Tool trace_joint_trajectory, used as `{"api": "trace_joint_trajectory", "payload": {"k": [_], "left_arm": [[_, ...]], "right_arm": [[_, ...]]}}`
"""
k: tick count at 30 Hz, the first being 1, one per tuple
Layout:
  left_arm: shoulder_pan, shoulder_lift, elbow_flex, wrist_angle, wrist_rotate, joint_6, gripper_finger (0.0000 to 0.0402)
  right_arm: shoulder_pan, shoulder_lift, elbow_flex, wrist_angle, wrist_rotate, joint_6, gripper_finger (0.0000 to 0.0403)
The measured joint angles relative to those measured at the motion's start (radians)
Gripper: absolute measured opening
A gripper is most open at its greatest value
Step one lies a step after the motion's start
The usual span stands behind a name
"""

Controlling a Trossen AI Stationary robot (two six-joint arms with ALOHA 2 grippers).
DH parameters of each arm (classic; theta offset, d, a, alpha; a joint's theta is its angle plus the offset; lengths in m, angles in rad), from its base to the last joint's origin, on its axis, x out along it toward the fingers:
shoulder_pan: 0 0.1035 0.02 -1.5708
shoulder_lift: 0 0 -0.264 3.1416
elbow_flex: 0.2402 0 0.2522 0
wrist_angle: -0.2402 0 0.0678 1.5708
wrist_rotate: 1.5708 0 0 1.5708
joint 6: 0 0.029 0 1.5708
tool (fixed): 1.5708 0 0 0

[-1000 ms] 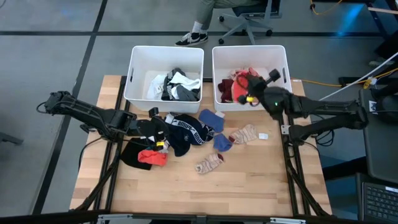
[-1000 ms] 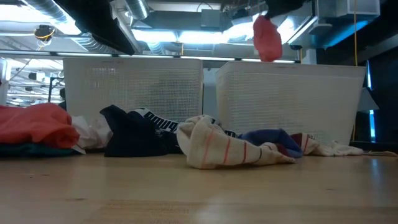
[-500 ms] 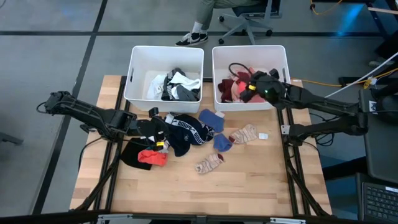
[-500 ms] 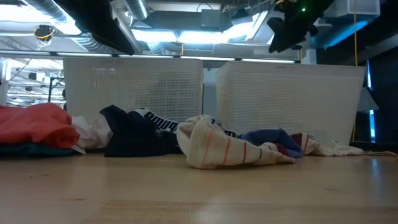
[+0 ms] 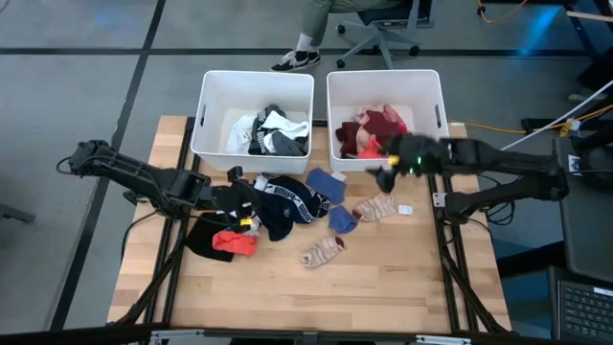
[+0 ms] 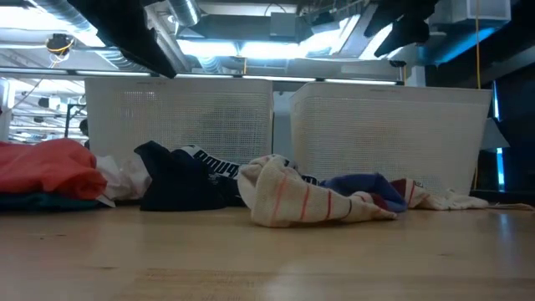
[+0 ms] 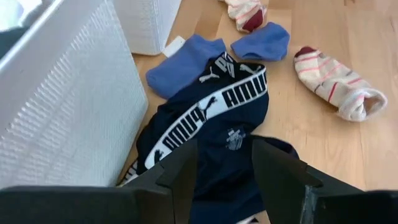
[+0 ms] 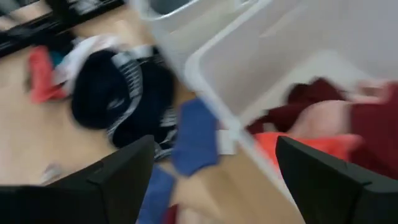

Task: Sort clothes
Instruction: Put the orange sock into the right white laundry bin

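Note:
The clothes lie mid-table: a navy garment with a white band [image 5: 287, 203], two blue pieces [image 5: 326, 184] [image 5: 342, 220], two striped socks [image 5: 375, 207] [image 5: 323, 251], and a red cloth [image 5: 235, 241] on a black one [image 5: 206, 233]. My left gripper [image 5: 251, 206] hovers open over the navy garment [image 7: 211, 118], touching nothing. My right gripper [image 5: 383, 174] is open and holds nothing [image 8: 214, 149], above the near wall of the right bin [image 5: 437, 96]. That bin contains red, maroon and pink clothes [image 5: 369, 132].
The left white bin [image 5: 206, 105] holds white, black and grey clothes [image 5: 273, 134]. Both bins stand side by side at the table's far edge. Bare wood [image 5: 316, 297] stretches along the near half of the table. A person's shoe and a chair base show beyond the table.
My right gripper held a red garment above the right bin, then opened, and the garment dropped into the bin. The gripper has since swung toward the bin's near wall and tipped downward. My left arm has kept still.

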Motion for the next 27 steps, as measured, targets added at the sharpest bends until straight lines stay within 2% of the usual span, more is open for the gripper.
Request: {"api": "trace_joint_trajectory", "payload": {"k": [5,11,18,22,27], "left_arm": [[-0.024,0.000,0.000,-0.024,0.000,-0.022,0.0145],[-0.060,0.000,0.000,-0.031,0.001,-0.043,0.0145],[-0.085,0.000,0.000,-0.088,0.004,-0.117,0.0145],[-0.103,0.000,0.000,-0.146,0.029,-0.184,0.0145],[-0.134,0.000,0.000,-0.224,0.082,-0.288,0.0145]], "right_arm": [[0.254,0.000,-0.099,0.129,0.116,0.058,0.0335],[0.487,0.034,-0.303,0.450,0.267,0.046,0.0335],[0.557,0.174,-0.486,0.834,0.234,0.031,0.0335],[0.555,0.295,-0.505,0.982,0.212,0.017,0.0335],[0.555,0.433,-0.505,1.222,0.211,-0.109,0.0335]]}}
